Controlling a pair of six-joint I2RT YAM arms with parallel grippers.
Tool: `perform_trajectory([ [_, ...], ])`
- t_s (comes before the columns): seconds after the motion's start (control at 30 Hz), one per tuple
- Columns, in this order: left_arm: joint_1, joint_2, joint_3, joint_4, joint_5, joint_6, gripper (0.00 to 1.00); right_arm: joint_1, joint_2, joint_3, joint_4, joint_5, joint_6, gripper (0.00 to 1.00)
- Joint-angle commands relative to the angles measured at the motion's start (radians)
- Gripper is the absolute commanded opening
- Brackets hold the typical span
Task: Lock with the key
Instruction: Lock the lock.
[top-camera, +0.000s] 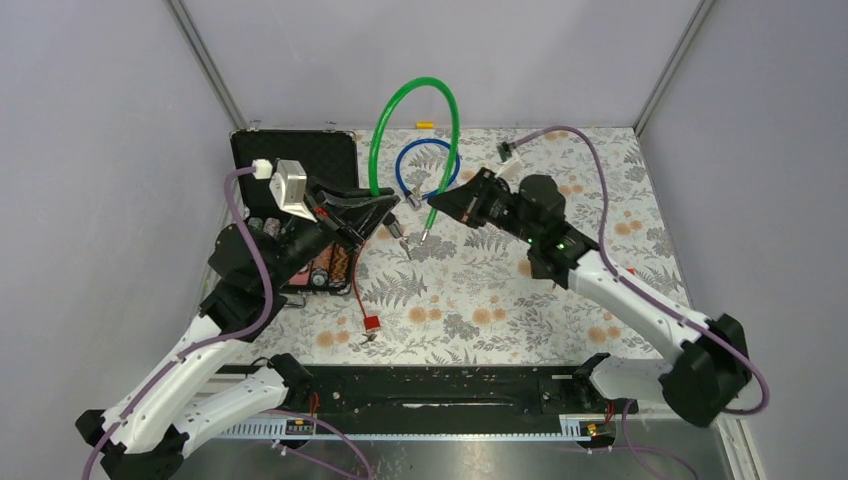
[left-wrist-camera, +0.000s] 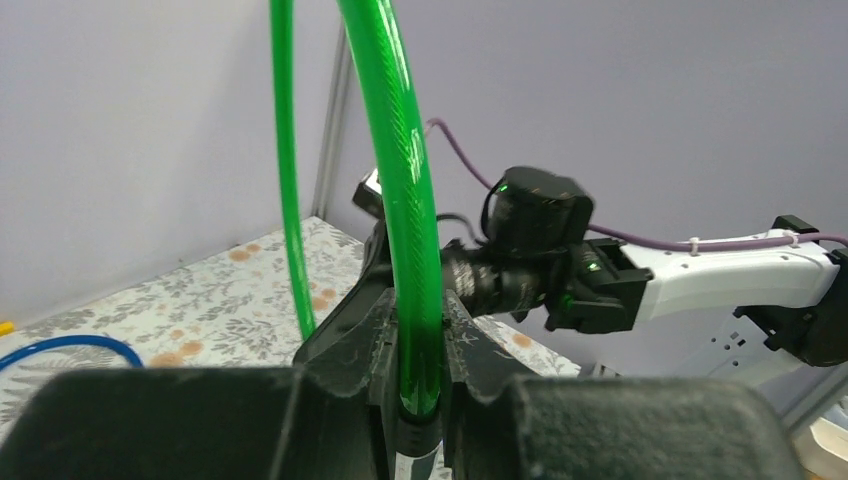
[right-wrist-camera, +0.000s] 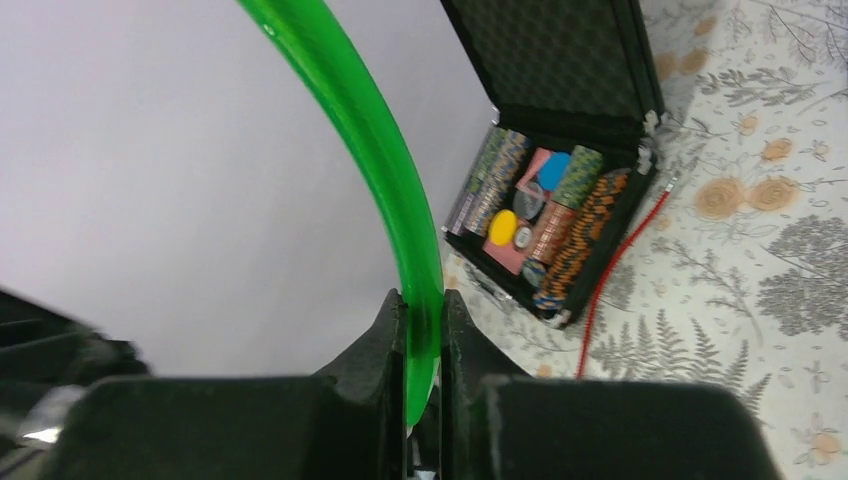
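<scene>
**Top view with both wrist views.** We see the green cable lock (top-camera: 415, 90) arched high over the far half of the bench (top-camera: 560, 300), with each leg of the arch caught by one arm.

- **Left arm:** The left end effector (top-camera: 388, 205) is closed on the left leg. In the left wrist view its fingers (left-wrist-camera: 365, 350) press the green tube from both sides, and the tube rises from between them.
- **Right arm:** The right end effector (top-camera: 452, 198) is closed on the right leg. In the right wrist view the tube sits pinched between the fingers (right-wrist-camera: 380, 340) and curves up to the left.
- **Between the arms:** The two end effectors face each other, near but apart. The cable's two tips point down toward the bench between them; we cannot tell whether they touch it.
- **Surroundings:** Behind the arch a blue cable loop (top-camera: 425, 165) lies flat. At the left edge an open black case (top-camera: 300, 150) holds stacked poker chips (right-wrist-camera: 560, 215). A red cord (top-camera: 356, 290) runs from beside the case toward the near side.
</scene>
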Motion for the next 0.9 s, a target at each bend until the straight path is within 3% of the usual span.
perform_trajectory([
  [0.0, 0.003, 0.011, -0.052, 0.224, 0.068, -0.057, 0.00, -0.002, -0.190, -0.034, 0.138, 0.079, 0.137, 0.00],
  [0.13, 0.003, 0.071, -0.062, 0.308, 0.132, -0.113, 0.00, -0.001, -0.281, -0.031, 0.136, 0.115, 0.105, 0.00],
  [0.53, 0.005, 0.343, 0.017, 0.607, 0.323, -0.410, 0.00, 0.001, -0.498, -0.085, 0.248, 0.140, -0.284, 0.00],
  [0.87, 0.006, 0.477, 0.050, 0.793, 0.431, -0.479, 0.00, 0.001, -0.633, -0.133, 0.267, 0.289, -0.403, 0.00],
])
